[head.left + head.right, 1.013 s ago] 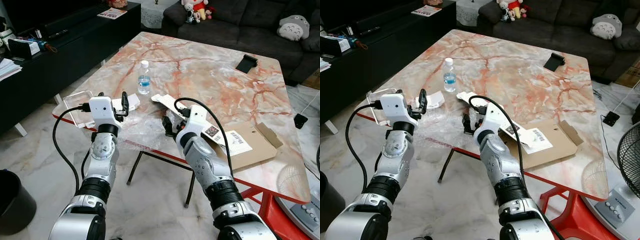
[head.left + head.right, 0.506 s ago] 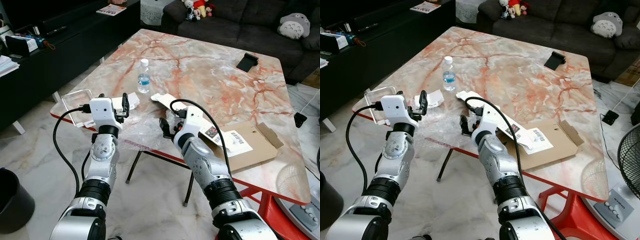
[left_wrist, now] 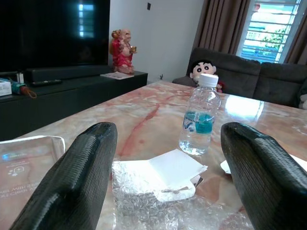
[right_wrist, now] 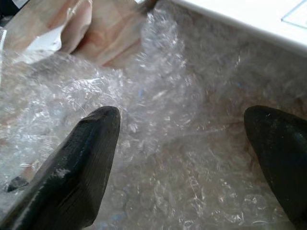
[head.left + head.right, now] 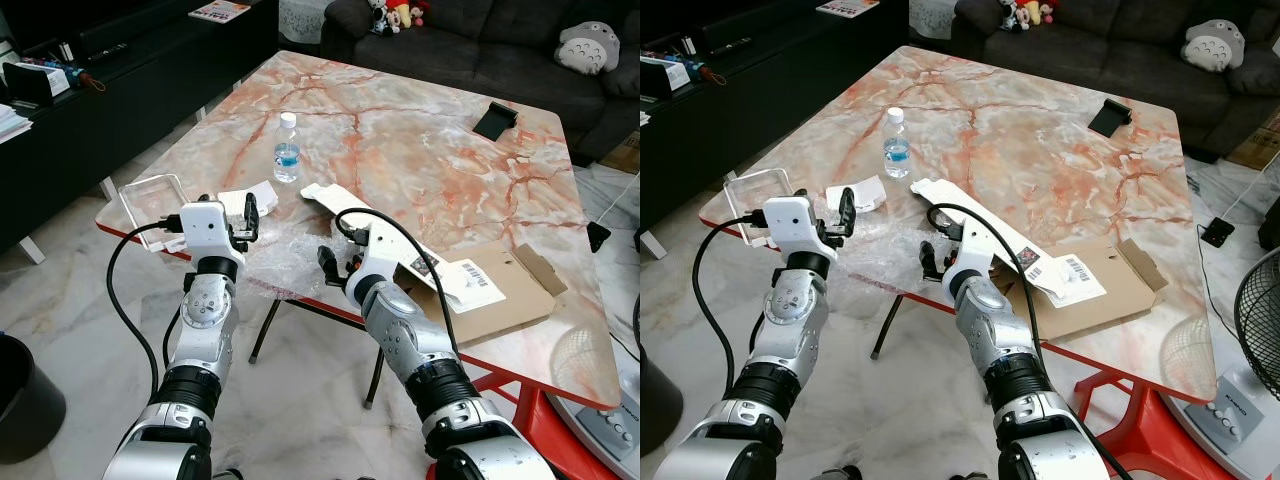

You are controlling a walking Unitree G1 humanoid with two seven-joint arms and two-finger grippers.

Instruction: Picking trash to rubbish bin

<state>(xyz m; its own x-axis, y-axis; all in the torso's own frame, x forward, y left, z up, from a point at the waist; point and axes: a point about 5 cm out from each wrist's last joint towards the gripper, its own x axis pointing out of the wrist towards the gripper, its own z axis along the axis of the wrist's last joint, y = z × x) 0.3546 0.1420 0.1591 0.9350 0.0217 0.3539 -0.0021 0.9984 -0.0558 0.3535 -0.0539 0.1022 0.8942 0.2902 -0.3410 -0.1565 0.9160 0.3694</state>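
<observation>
Two end effectors hovering at the near tabletop (image 5: 400, 130) edge.
Right end effector (image 5: 334, 262) gaping over bubble wrap (image 4: 182, 143); left end effector (image 5: 245, 214) gaping near folded tissue (image 3: 163, 175).

Even daylight fills the room. In the left wrist view the window (image 3: 272, 29) is overexposed and the tabletop (image 3: 144, 122) shows glare; the near fingers (image 3: 76, 182) look soft.
</observation>
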